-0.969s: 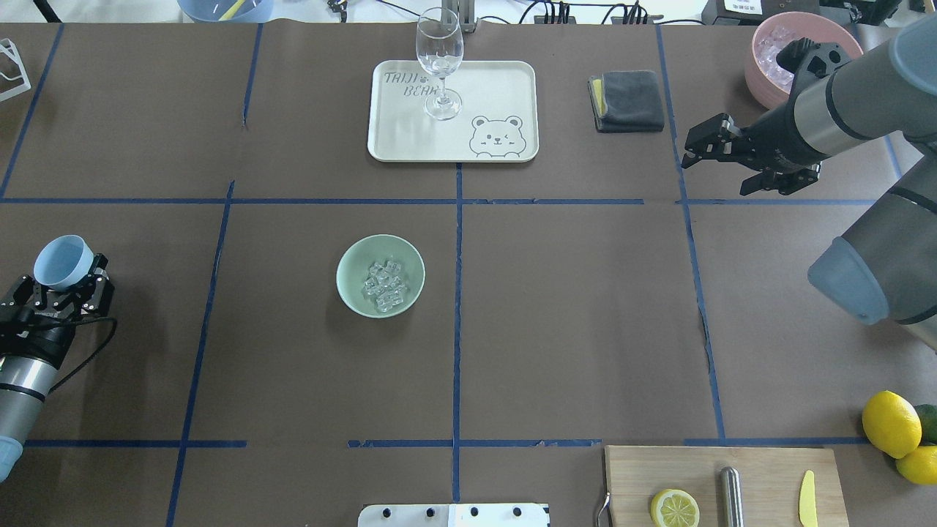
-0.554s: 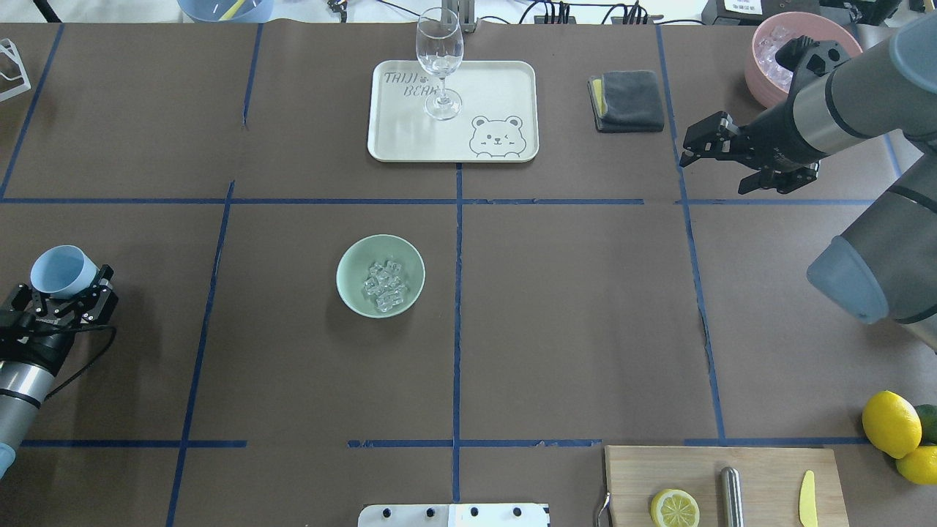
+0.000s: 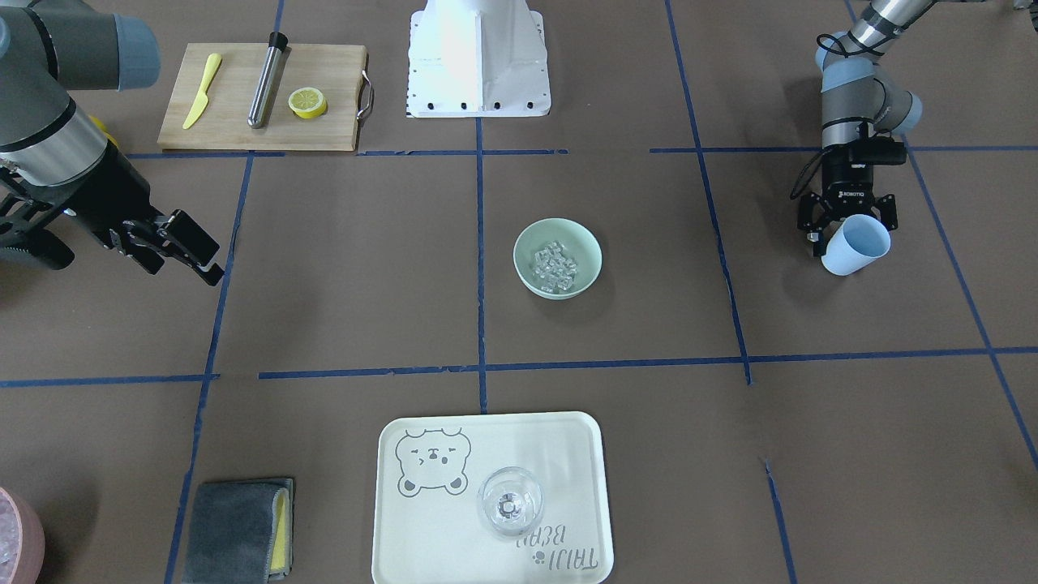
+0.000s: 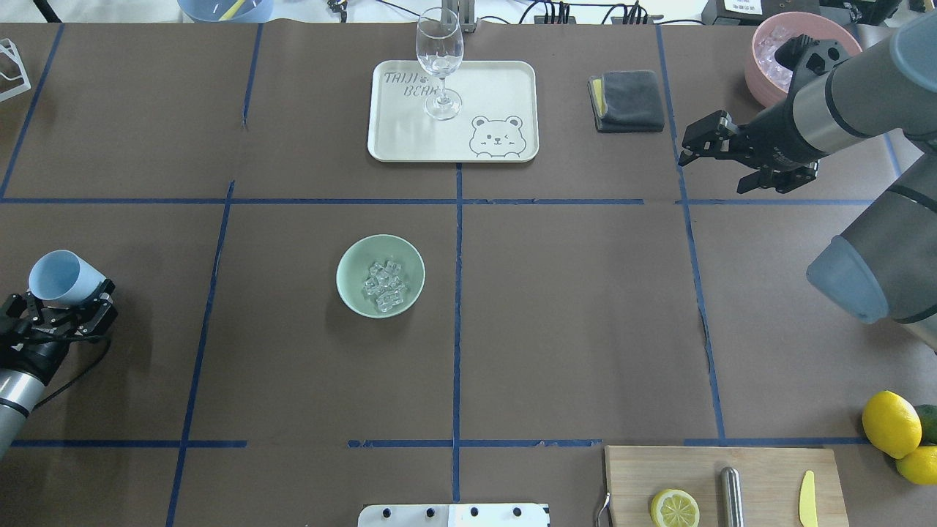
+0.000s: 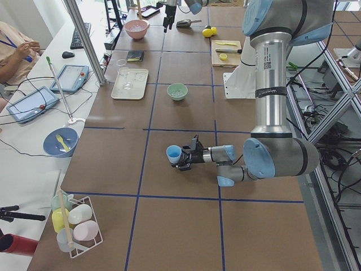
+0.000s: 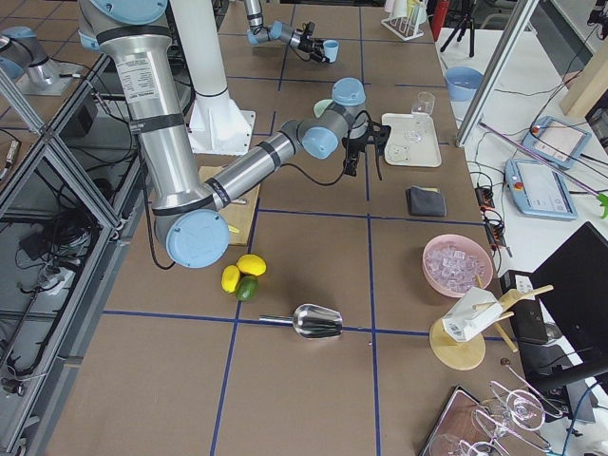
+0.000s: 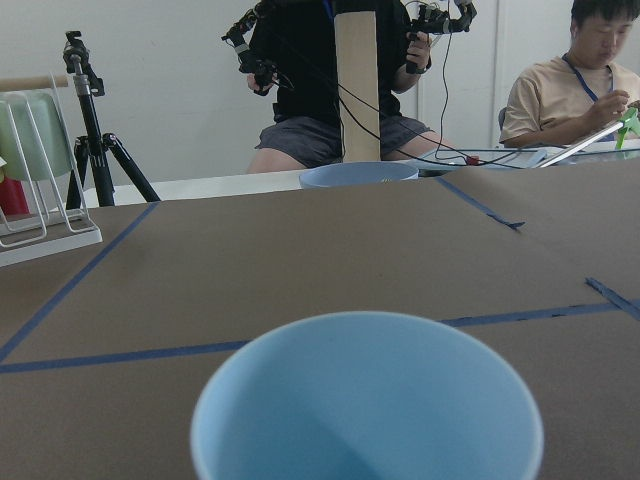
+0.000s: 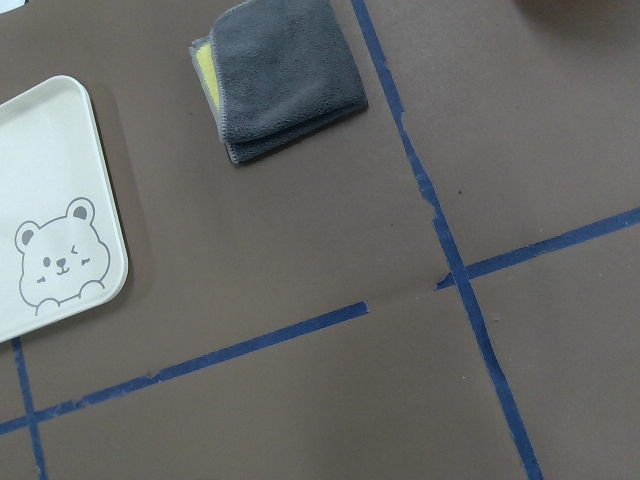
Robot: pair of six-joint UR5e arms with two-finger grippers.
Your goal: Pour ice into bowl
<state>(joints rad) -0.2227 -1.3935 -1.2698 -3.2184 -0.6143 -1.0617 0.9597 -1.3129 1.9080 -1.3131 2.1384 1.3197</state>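
The pale mint-green bowl stands left of the table's middle and holds the ice, several small clear cubes. It also shows in the front view with the ice. My left gripper is open around a pale blue cup near the table's left edge, well apart from the bowl. The cup looks empty in the left wrist view. My right gripper is open and empty at the back right, above bare table.
A pink container holding more ice stands at the back right corner. A grey cloth lies beside it. A white tray bears a stemmed glass. A cutting board and lemons are at front right.
My left gripper has lowered the blue cup slightly and opened wider. The right gripper has shifted slightly up and away.
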